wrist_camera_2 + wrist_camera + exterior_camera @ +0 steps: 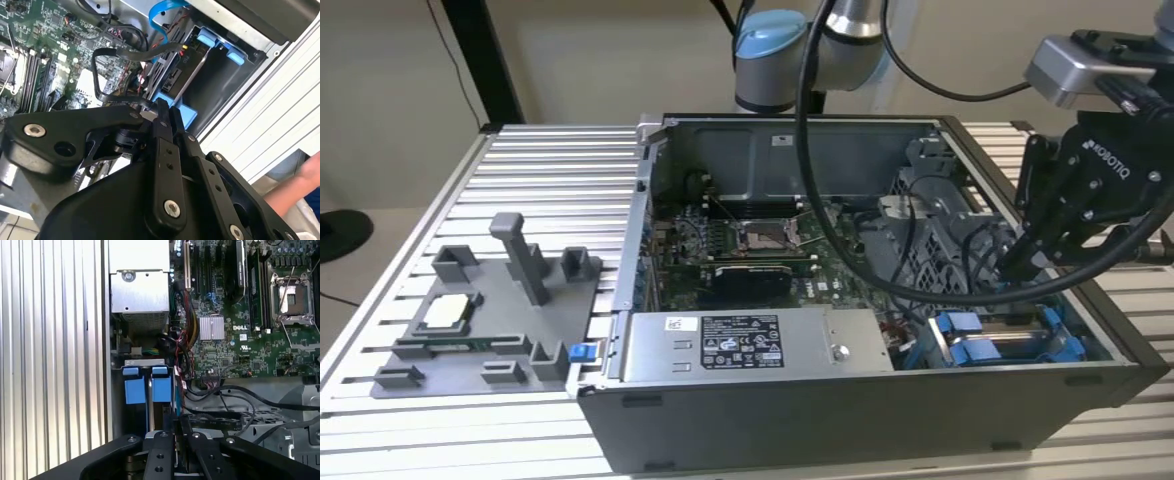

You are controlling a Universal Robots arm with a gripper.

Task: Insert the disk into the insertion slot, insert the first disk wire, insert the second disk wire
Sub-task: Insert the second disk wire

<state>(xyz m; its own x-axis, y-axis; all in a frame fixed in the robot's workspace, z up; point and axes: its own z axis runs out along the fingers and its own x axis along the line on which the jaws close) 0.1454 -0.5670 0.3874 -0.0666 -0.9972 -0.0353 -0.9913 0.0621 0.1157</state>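
The gripper [1023,262] hangs low inside the open computer case [854,430], at the exterior view's right end, over the drive bay. In the second wrist view its two black fingers [161,131] stand pressed close together, with a small pale connector [148,114] pinched at their tips; a flat black wire [107,97] runs from that connector, loops up and bends back toward the drive. The jaws are therefore narrow, closed on the wire's plug.

Just beyond the fingertips lies the insertion slot [220,85], a grey metal bay with blue plastic tabs. The disk [176,75] sits inside it, its dark end with the connector sockets facing the jaws and its blue frame [181,111] right under the fingertips. A light blue flat cable [162,17] curves past the bay farther from the jaws.

In the first wrist view the gripper [175,432] points at the same bay, with two blue tabs [147,387] just ahead of the tips and a bundle of black wires [240,400] beside them. Farther off from the jaws lie the green motherboard [240,340] and the silver power supply box [140,295].

In the exterior view, well apart from the jaws, a grey parts holder [487,320] rests on the ribbed metal table [547,180] beside the case. Part of a person's hand [300,180] shows past the case edge in the second wrist view.
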